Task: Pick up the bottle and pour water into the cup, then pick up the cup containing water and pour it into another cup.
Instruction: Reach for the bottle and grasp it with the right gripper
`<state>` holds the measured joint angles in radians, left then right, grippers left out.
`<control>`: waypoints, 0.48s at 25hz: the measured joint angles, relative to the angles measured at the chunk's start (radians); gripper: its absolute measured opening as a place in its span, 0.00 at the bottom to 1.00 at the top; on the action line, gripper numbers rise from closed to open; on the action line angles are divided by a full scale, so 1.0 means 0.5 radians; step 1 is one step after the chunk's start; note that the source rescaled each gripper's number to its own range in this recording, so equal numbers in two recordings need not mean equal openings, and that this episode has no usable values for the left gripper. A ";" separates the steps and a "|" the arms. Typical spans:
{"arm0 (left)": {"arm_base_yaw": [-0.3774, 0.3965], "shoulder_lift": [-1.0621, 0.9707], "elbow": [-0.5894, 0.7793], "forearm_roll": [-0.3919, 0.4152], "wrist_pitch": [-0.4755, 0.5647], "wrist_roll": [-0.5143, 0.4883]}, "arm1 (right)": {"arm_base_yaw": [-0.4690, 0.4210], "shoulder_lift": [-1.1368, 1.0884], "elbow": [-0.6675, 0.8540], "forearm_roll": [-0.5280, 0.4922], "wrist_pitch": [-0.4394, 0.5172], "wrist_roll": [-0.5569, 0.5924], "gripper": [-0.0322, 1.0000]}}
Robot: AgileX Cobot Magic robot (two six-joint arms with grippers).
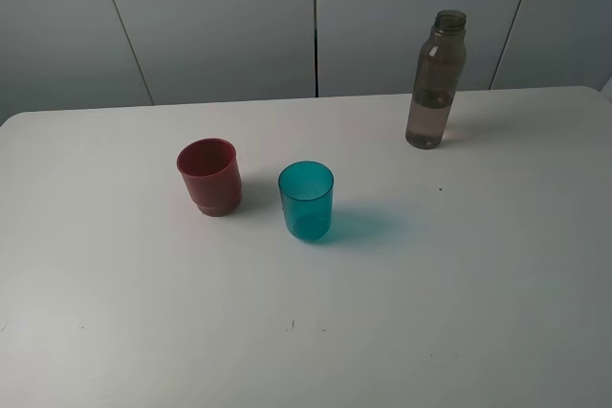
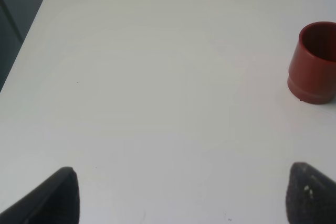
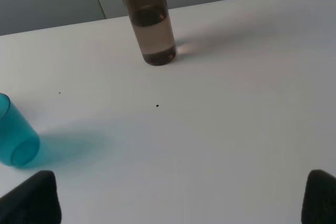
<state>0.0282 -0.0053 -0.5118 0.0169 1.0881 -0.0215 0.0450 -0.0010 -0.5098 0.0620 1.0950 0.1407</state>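
and here we go: the tall slim smoky grey-brown translucent plastic bottle stands upright at the far right of the white table, near the back edge. no cap that i can see, and water fills roughly its lower third. the teal-blue translucent plastic tumbler sits upright near the middle, with the dull red opaque plastic cup just beside it on the left, a small gap between them. both are well apart from the bottle.

the right gripper hangs over bare table with its dark fingers spread wide and nothing between them, the bottle ahead of it. the left gripper is likewise wide apart and empty, the red cup ahead and off to one side.

handling, as i judge it: the bottle looks light, smooth and a bit slippery, and tall enough to tip if bumped high. its walls are thin and may give under a hard squeeze. the best hold looks to be around the straight body at about the waterline, below the shoulder. with the mouth open, any early tilt spills.

room looks generous. there's clear table between bottle and tumbler for the carry. the tight spots are the back edge behind the bottle and the red cup sitting close by the tumbler.
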 joint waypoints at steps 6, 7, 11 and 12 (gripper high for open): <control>0.000 0.000 0.000 0.000 0.000 0.000 | 0.000 0.000 0.000 0.004 -0.027 0.000 0.98; 0.000 0.000 0.000 0.000 0.000 0.000 | 0.000 0.000 -0.006 0.004 -0.036 0.000 0.98; 0.000 0.000 0.000 0.000 0.000 0.000 | 0.000 0.000 -0.093 0.007 -0.135 -0.066 0.98; 0.000 0.000 0.000 0.000 0.000 0.000 | 0.000 0.002 -0.124 0.007 -0.162 -0.101 0.98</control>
<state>0.0282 -0.0053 -0.5118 0.0169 1.0881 -0.0215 0.0450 0.0000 -0.5717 0.0656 1.0137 0.0901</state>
